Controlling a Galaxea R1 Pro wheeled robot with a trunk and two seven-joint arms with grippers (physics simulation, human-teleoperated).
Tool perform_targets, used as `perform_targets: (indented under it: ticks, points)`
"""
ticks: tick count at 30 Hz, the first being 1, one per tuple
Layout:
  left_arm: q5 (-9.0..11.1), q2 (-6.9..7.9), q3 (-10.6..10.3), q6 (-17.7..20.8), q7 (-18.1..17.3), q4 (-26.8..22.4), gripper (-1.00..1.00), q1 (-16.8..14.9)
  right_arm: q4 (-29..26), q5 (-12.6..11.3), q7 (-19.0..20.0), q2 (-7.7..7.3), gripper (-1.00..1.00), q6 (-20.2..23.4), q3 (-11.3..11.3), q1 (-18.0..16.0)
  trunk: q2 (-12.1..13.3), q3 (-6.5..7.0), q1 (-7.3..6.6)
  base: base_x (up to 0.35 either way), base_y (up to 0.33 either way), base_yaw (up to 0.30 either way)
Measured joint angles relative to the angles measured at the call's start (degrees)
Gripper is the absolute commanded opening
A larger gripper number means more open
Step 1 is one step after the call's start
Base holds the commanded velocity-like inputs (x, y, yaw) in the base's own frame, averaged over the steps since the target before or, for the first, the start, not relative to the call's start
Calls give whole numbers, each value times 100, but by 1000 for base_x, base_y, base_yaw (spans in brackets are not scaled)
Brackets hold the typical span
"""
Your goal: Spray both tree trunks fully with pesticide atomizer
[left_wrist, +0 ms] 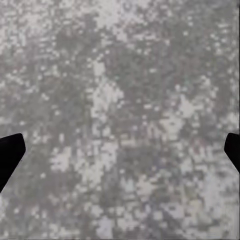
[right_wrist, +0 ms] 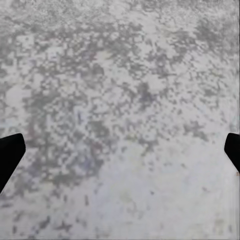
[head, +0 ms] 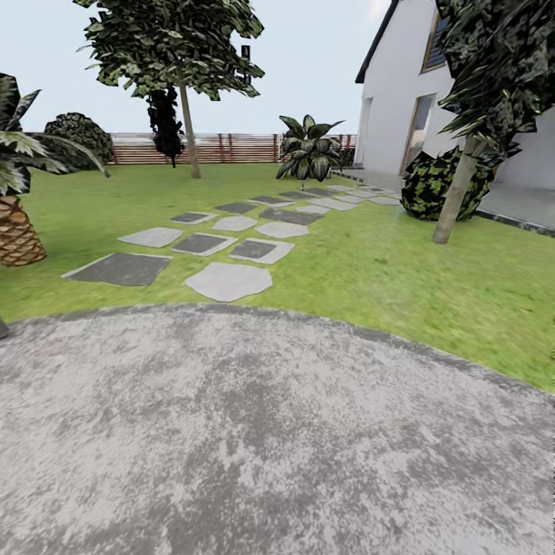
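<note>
Both the left gripper (left_wrist: pixel 120 147) and the right gripper (right_wrist: pixel 120 147) hang wide apart and empty above the speckled concrete patio (head: pixel 262 439), with bare paving between the fingertips (left_wrist: pixel 10 150) and no pesticide atomizer in sight, so it presumably lies somewhere out on the grass (head: pixel 370 270) beyond. Such a small spray bottle would likely be light, rigid and smooth-sided, best pinched across its body below the trigger head. Ahead stand the two tree trunks (head: pixel 187 123), the nearer trunk (head: pixel 456 193) leaning beside a shrub (head: pixel 432 185), with stepping stones (head: pixel 223 247) and a palm (head: pixel 15 223) flanking the route.
</note>
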Motion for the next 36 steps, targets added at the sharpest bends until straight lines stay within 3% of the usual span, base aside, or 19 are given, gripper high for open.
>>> perform_targets:
  ticks: [7,36]
  points:
    - [-2,0,1,1,0,-2,100,1,-4,-8,-2,0,100,-3,-4,-1,0,0,0,340,0,-161]
    - [-2,0,0,1,0,-2,100,3,4,8,-2,1,100,-1,6,-2,0,0,0,340,0,-4]
